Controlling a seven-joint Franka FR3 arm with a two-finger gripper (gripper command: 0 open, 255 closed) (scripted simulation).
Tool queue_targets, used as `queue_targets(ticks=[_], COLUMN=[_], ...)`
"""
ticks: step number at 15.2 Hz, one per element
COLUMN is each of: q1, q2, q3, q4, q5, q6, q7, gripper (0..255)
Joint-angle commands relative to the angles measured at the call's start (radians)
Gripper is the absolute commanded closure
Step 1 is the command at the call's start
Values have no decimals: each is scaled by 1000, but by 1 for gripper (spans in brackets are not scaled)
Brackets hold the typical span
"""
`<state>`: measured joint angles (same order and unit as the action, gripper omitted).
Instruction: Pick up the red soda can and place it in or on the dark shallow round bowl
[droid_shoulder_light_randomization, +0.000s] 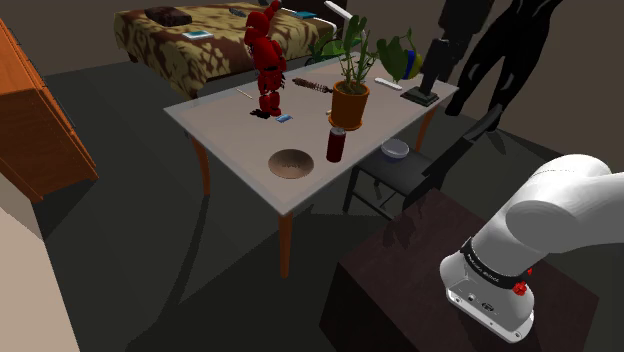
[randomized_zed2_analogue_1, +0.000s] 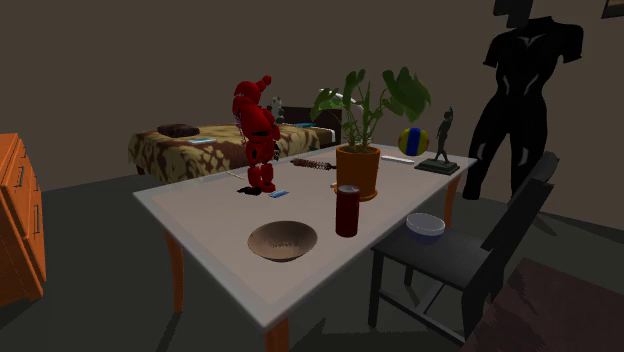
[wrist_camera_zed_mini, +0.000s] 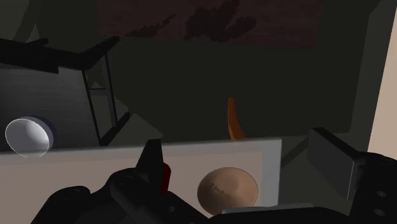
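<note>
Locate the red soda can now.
In the shoulder view the red soda can stands upright on the table, right of the shallow bowl and just below the potted plant.

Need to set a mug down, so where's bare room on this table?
Bare: the stretch of table at the shoulder view's left, bordered by the brown bowl and red figure. Crowded: around the red can and potted plant.

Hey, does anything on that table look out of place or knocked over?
Nothing is spilled or tipped: the red can stands upright beside the brown bowl. One oddity: a small pale bowl sits on the black chair's seat, not on the table.
</note>
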<state>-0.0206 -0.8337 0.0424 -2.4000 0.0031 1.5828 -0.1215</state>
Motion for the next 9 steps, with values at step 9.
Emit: queue_targets(ticks=[9], q1=[-21], q2=[245], q3=[-35], q4=[-17], q5=[-25], q6=[250], q7=[-40], gripper=[0])
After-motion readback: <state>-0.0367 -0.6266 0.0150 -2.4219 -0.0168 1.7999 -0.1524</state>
